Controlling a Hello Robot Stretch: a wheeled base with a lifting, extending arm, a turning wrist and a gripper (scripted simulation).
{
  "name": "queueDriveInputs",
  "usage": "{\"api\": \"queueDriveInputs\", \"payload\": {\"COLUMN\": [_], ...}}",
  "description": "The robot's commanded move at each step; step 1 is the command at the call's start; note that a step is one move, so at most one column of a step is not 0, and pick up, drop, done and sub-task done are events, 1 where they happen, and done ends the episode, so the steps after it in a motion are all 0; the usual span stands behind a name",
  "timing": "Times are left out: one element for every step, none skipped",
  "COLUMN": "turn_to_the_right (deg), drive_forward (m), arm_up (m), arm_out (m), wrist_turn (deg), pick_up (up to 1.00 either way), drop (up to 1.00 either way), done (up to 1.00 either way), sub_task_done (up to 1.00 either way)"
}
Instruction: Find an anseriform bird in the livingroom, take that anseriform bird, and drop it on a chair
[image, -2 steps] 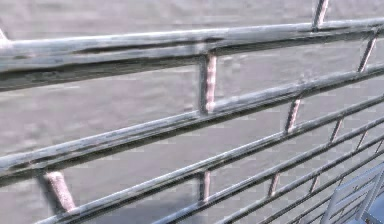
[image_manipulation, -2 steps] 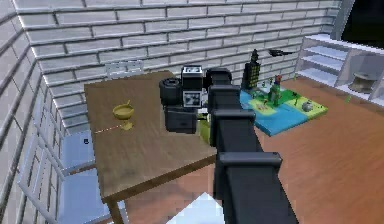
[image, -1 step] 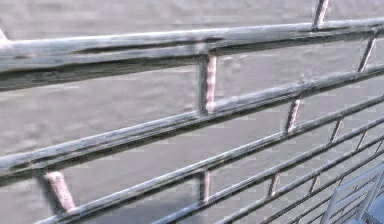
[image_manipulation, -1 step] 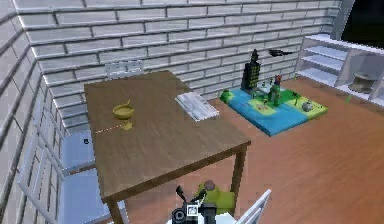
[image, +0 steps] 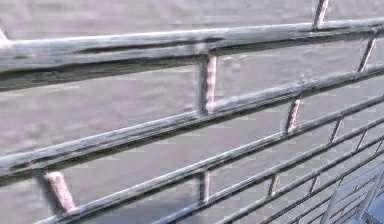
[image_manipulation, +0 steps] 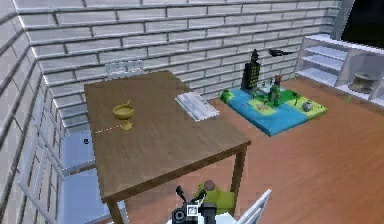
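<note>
Low at the bottom edge of the arm side view, just left of the middle, the gripper (image_manipulation: 184, 200) shows as a dark body with thin fingers beside a small white square with black marks. A yellow-green blob (image_manipulation: 216, 196) sits right at it, just to its right and below the table's near edge in the frame. For that reason I cannot tell whether the gripper holds anything. The blob is too small to name as the bird.

Right of the blob, at the bottom edge, stands the slatted white back of a chair (image_manipulation: 256, 208). Above them a brown wooden table (image_manipulation: 170, 140) takes the middle of the frame. It bears a yellowish goblet-like cup (image_manipulation: 123, 113) left of centre and a flat white slab (image_manipulation: 197, 105) near its right edge.

More white chairs (image_manipulation: 72, 165) stand at the lower left, against the brick wall (image_manipulation: 200, 40). At the middle right a blue and green mat (image_manipulation: 262, 118) lies on the wooden floor (image_manipulation: 320, 160), with a dark model tower (image_manipulation: 253, 70) upright on it. White shelves (image_manipulation: 325, 58) stand in the upper right. Grey brickwork (image: 120, 100) runs slantwise across the forward view.
</note>
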Motion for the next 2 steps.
{"api": "queueDriveInputs", "payload": {"turn_to_the_right": [0.0, 0.0], "drive_forward": [0.00, 0.00], "arm_up": [0.00, 0.10], "arm_out": [0.00, 0.00], "wrist_turn": [0.0, 0.0], "pick_up": [0.00, 0.00], "drop": [1.00, 0.00], "done": [0.00, 0.00], "sub_task_done": [0.00, 0.00]}}
